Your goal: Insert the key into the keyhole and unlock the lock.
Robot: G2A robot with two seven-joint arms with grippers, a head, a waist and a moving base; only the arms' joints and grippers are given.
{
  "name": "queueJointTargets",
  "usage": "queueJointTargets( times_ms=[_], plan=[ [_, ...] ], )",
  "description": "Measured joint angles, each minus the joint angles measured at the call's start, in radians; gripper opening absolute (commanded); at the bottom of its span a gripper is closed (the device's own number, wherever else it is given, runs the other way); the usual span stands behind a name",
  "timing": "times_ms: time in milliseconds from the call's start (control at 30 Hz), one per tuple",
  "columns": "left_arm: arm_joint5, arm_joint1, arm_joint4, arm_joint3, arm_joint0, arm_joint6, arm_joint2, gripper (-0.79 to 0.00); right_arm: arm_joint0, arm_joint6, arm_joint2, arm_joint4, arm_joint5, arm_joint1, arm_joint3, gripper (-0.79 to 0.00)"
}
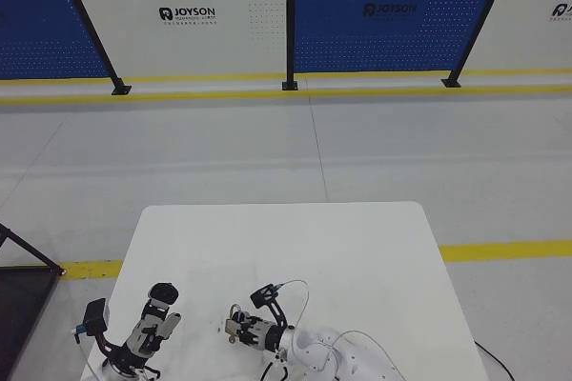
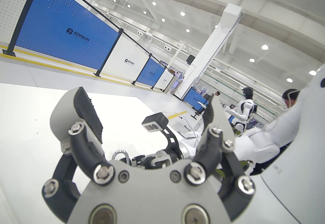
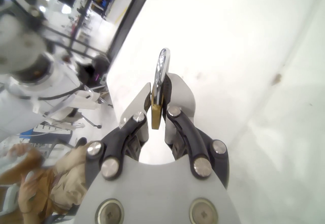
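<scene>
Bright ceiling lamps (image 2: 264, 47); table (image 3: 228, 19) glares, seemingly overexposed; wrist-view edges bend.

I count: one lock (image 3: 156, 113), one left pincer (image 2: 146, 105), one right pincer (image 3: 160, 88) (two in all), one desk (image 1: 362, 248).

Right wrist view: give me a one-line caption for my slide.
Right gripper, jaws shut on a brass padlock, its shackle pointing out over the white table.
</scene>
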State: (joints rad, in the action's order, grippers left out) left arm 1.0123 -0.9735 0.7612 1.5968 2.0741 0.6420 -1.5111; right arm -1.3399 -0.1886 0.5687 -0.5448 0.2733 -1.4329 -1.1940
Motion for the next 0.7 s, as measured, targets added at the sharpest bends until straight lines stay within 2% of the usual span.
queueJointTargets(
  times_ms=[33,100,133,167,200,233,267,500,700],
  plan=[
    [0.0,0.0,0.0,0.0,0.0,0.0,0.0,0.0,0.011,0.004,-0.012,-0.001,-0.008,-0.008,0.018,-0.785],
    [0.0,0.0,0.0,0.0,0.0,0.0,0.0,0.0,0.024,0.013,-0.026,-0.003,-0.015,-0.02,0.04,-0.517],
    [0.0,0.0,0.0,0.0,0.0,0.0,0.0,0.0,0.03,0.02,-0.033,-0.005,-0.018,-0.026,0.052,-0.44],
    [0.0,0.0,0.0,0.0,0.0,0.0,0.0,0.0,0.034,0.024,-0.038,-0.007,-0.019,-0.03,0.059,-0.413],
    [0.0,0.0,0.0,0.0,0.0,0.0,0.0,0.0,0.038,0.028,-0.041,-0.009,-0.021,-0.033,0.064,-0.256],
    [0.0,0.0,0.0,0.0,0.0,0.0,0.0,0.0,0.041,0.032,-0.044,-0.014,-0.025,-0.037,0.068,-0.062],
    [0.0,0.0,0.0,0.0,0.0,0.0,0.0,0.0,0.043,0.035,-0.046,-0.019,-0.029,-0.039,0.07,0.0],
    [0.0,0.0,0.0,0.0,0.0,0.0,0.0,0.0,0.041,0.029,-0.04,-0.065,-0.074,-0.038,0.038,0.0],
    [0.0,0.0,0.0,0.0,0.0,0.0,0.0,0.0,0.009,0.027,0.001,-0.138,-0.11,-0.011,-0.056,0.0]
  ],
)
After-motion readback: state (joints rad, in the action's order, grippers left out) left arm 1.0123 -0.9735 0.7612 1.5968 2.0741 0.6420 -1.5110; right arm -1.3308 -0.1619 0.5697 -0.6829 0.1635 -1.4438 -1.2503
